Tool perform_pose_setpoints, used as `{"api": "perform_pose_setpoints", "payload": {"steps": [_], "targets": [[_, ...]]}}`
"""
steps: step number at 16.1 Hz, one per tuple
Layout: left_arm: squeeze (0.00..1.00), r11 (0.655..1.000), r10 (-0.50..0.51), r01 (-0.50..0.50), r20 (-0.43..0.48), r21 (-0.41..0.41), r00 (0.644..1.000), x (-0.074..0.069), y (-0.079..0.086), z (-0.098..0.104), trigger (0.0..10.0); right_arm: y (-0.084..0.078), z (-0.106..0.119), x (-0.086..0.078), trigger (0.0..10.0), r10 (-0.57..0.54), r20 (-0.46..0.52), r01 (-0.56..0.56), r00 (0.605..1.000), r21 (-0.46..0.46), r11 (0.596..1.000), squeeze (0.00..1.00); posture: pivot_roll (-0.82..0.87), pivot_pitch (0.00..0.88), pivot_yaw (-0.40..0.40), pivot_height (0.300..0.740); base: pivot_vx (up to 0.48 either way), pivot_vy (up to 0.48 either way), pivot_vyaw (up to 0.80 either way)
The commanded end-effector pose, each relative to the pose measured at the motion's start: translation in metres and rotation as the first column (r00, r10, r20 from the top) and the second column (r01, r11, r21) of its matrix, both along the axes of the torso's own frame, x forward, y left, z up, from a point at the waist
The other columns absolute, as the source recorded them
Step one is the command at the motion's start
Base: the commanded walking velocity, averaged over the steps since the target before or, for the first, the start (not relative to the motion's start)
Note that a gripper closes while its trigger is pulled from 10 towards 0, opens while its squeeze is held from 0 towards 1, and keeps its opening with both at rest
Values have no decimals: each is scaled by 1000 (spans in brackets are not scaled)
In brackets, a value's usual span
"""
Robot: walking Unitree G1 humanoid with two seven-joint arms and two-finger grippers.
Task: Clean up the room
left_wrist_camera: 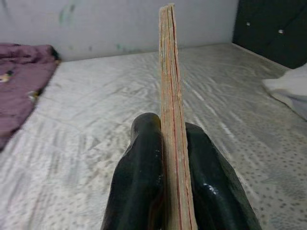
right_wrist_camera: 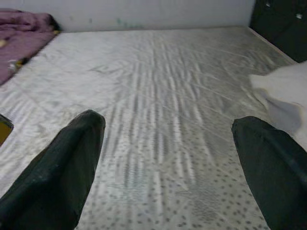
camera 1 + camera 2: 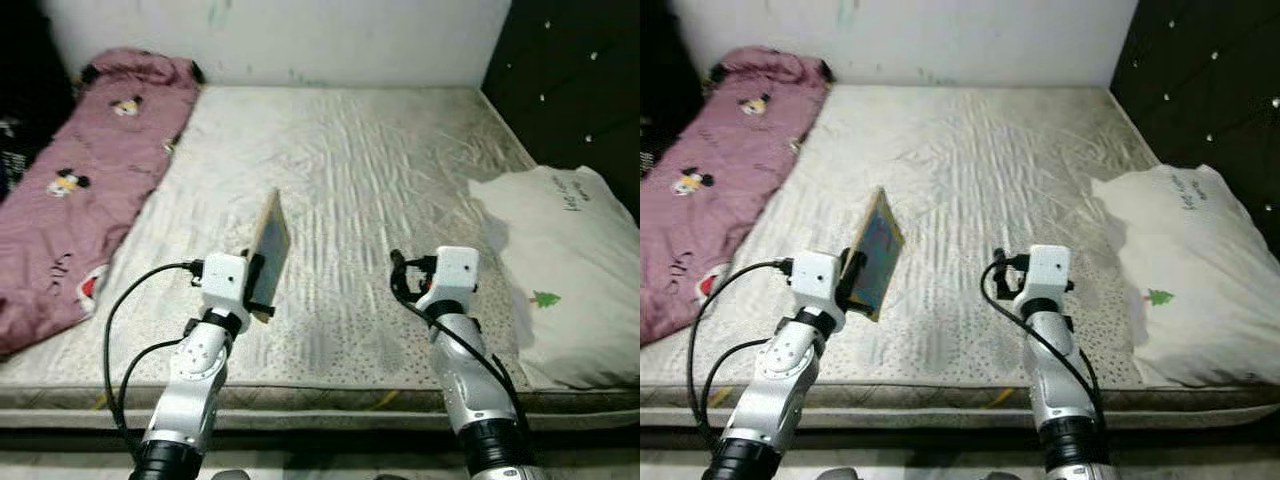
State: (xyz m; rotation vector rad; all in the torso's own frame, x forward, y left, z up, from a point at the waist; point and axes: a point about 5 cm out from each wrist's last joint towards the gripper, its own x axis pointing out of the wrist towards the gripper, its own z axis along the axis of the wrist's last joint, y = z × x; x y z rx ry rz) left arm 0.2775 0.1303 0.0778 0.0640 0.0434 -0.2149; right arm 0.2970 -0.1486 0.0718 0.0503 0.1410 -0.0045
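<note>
Grey mattress (image 3: 360, 180), left gripper (image 1: 172, 158) clamping a thin book (image 3: 268, 245) upright above it, right gripper (image 2: 168, 143) spread wide, white pillow (image 3: 565, 270) nearby.

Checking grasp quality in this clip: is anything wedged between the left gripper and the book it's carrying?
Nothing visible. The left gripper is shut directly on the thin book, one finger on each cover, holding it upright on edge above the mattress. The right gripper is open over bare mattress.
</note>
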Motion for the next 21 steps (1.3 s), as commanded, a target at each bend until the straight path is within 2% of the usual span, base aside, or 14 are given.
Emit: {"api": "perform_pose_setpoints", "payload": {"steps": [1,14,18,20,21], "targets": [[0,1000,3,-3,23,4,1000,1,0,5,10000,0,3,2,10000,-1,8,1,1000,-8,1000,0,29,0,5,740,0,-270,0],[0,999,28,-29,40,17,999,0,6,7,10000,-2,3,1,10000,1,16,-1,1000,-9,1000,0,34,0,1,740,0,-270,0],[0,994,108,-111,89,24,990,-3,21,17,10000,-6,3,-2,10000,0,18,0,1000,-19,1000,0,34,0,0,740,0,-142,0],[0,968,218,-234,158,90,963,-9,37,22,10000,-6,4,-4,10000,-4,30,5,1000,-28,1000,0,46,0,0,740,0,0,0],[0,954,267,-288,192,88,944,-14,46,26,10000,-10,7,-5,10000,-27,52,29,998,-40,999,0,50,0,-1,740,0,0,0]]}}
